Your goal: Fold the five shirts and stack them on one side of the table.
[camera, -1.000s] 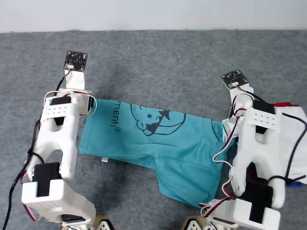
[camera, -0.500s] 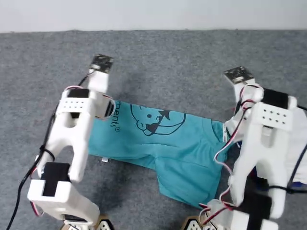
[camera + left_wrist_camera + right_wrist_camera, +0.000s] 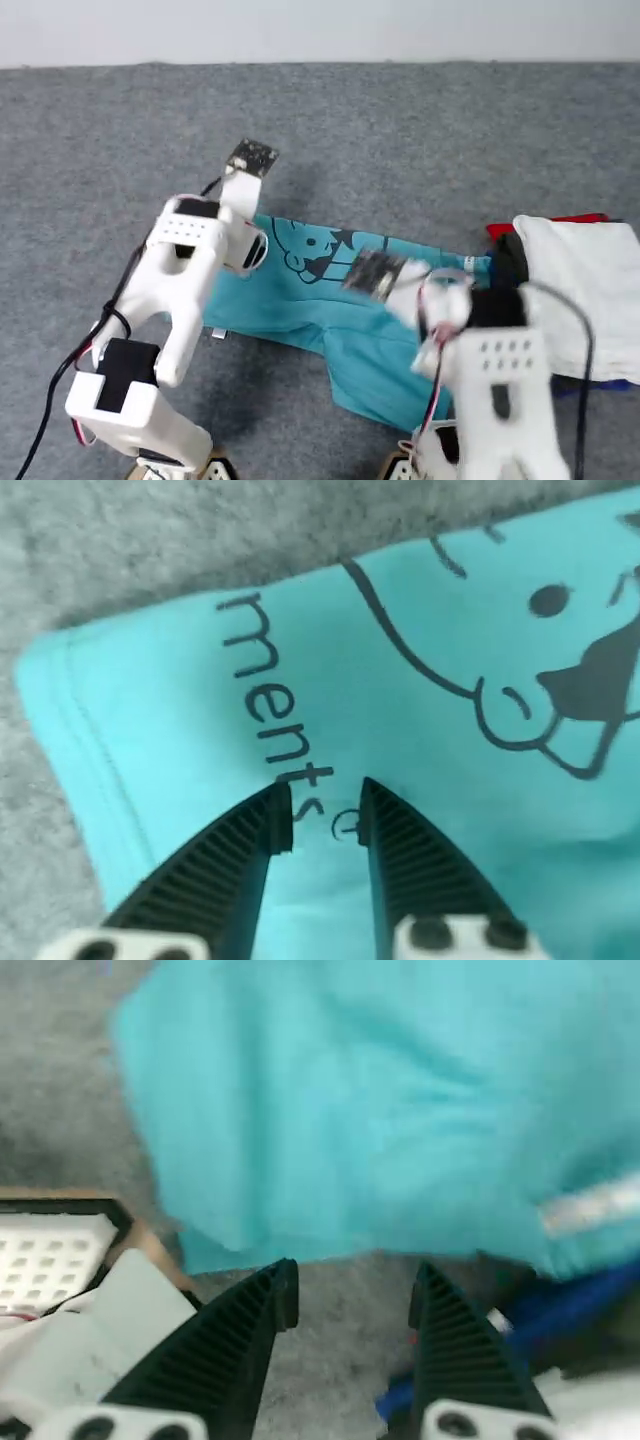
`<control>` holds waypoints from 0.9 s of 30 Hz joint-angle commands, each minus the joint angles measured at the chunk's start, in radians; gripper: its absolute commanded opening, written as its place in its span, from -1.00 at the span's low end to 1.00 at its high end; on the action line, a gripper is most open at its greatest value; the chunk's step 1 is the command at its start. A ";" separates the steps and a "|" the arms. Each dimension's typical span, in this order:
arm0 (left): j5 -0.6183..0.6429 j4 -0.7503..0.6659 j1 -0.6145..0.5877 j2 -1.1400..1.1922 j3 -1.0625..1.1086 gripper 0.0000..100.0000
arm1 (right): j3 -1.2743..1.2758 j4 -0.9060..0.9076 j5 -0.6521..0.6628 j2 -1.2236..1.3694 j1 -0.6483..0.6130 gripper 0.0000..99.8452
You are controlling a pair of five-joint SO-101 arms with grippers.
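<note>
On the grey felt table (image 3: pixel 420 120), we see the teal shirt (image 3: pixel 300 300) lying part-folded beside the stacked shirts (image 3: pixel 585 280). Both arms have swung inward over it. The left gripper (image 3: pixel 322 805) and right gripper (image 3: pixel 350 1295) hang parted and empty, so we judge another fold is starting.

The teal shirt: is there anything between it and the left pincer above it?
Nothing visible stands between them. The left pincer, open, sits right over the teal shirt, beside its printed lettering, with only the lettered cloth below its tips.
</note>
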 commanded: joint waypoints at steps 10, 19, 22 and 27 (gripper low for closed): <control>0.009 -0.226 0.008 -0.017 0.131 -0.77 | 0.358 -0.226 -0.250 -0.285 -0.297 -0.83; 0.009 -0.219 0.006 -0.015 0.127 -0.77 | 0.293 -0.220 -0.222 -0.039 -0.298 -0.83; 0.009 -0.219 0.006 -0.015 0.127 -0.77 | 0.281 -0.220 -0.183 0.041 -0.354 -0.83; 0.009 -0.219 0.006 -0.015 0.127 -0.77 | 0.199 -0.159 -0.176 0.105 -0.455 -0.84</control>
